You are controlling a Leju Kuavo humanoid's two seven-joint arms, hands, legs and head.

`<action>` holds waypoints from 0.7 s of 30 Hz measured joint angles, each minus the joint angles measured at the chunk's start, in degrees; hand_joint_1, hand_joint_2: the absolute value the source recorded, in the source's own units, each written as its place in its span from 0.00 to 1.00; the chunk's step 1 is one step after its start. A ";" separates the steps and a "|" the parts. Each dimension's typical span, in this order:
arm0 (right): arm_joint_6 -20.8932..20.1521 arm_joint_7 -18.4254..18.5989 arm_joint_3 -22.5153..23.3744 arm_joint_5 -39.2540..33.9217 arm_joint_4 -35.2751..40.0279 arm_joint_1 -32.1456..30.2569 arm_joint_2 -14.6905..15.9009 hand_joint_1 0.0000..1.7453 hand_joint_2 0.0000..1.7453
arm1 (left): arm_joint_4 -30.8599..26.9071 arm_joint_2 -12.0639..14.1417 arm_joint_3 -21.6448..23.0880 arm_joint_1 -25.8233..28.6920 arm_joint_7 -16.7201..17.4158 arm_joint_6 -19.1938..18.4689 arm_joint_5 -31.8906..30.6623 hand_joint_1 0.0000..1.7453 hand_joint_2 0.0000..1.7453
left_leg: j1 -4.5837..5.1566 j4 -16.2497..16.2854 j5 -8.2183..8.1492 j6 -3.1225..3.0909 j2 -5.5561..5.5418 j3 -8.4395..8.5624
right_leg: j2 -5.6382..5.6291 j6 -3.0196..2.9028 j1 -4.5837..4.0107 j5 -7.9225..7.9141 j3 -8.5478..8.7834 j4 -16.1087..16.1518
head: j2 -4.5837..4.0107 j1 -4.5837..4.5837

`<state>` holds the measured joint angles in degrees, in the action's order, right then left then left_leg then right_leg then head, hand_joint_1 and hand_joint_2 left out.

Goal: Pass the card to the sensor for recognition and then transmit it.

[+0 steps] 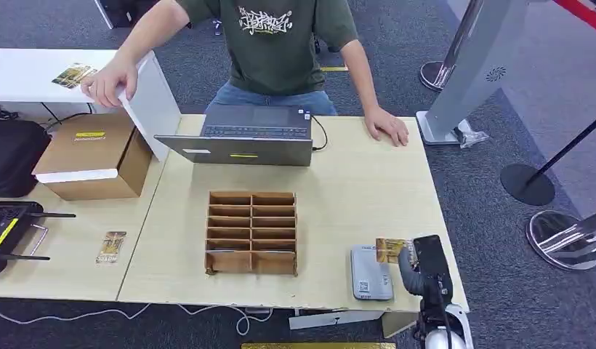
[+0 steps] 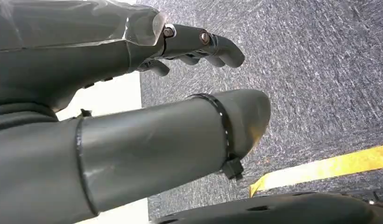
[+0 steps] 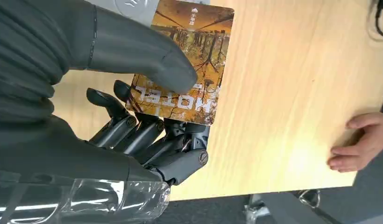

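A brown-and-gold hotel card (image 3: 192, 56) is pinched between the thumb and fingers of my right hand (image 3: 152, 107). In the head view the card (image 1: 389, 250) sticks out over the top right corner of the grey sensor pad (image 1: 371, 273) near the table's front edge, with my right hand (image 1: 419, 265) just to its right. My left hand (image 2: 199, 84) hangs over dark carpet, fingers apart and holding nothing.
A cardboard slot organiser (image 1: 251, 233) stands mid-table, a laptop (image 1: 244, 136) behind it. A person sits across, one hand (image 1: 388, 125) flat on the table, the other on a white panel (image 1: 151, 102). A cardboard box (image 1: 95, 156) and another card (image 1: 111, 247) lie at left.
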<state>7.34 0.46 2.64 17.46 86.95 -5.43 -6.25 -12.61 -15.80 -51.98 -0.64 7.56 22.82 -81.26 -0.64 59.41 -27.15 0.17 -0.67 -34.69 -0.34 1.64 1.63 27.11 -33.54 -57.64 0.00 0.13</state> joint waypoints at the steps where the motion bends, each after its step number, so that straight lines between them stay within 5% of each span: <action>1: -0.07 0.09 0.02 0.00 0.00 -0.19 -0.06 1.00 1.00 | -0.02 -0.02 -0.07 0.10 -0.02 0.02 0.02 0.00 0.00 | 0.00 0.00 0.00 0.00 0.00 0.00 | 0.00 0.00 0.00 0.00 0.00 0.00 | 0.00 0.00; 21: -2.18 1.94 0.07 1.59 -2.03 -1.51 -0.94 1.00 1.00 | -0.02 -0.42 -2.16 0.41 -0.61 0.44 1.20 0.00 0.00 | 0.00 0.00 -0.03 -0.03 0.00 0.01 | -0.01 -0.01 0.00 0.01 0.00 0.00 | 0.00 0.00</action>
<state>5.16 2.40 2.71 19.06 84.91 -6.94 -7.19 -12.63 -16.22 -54.14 -0.23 6.95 23.26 -80.06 -0.64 59.41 -27.17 0.14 -0.66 -34.68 -0.34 1.63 1.63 27.12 -33.53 -57.64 0.00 0.13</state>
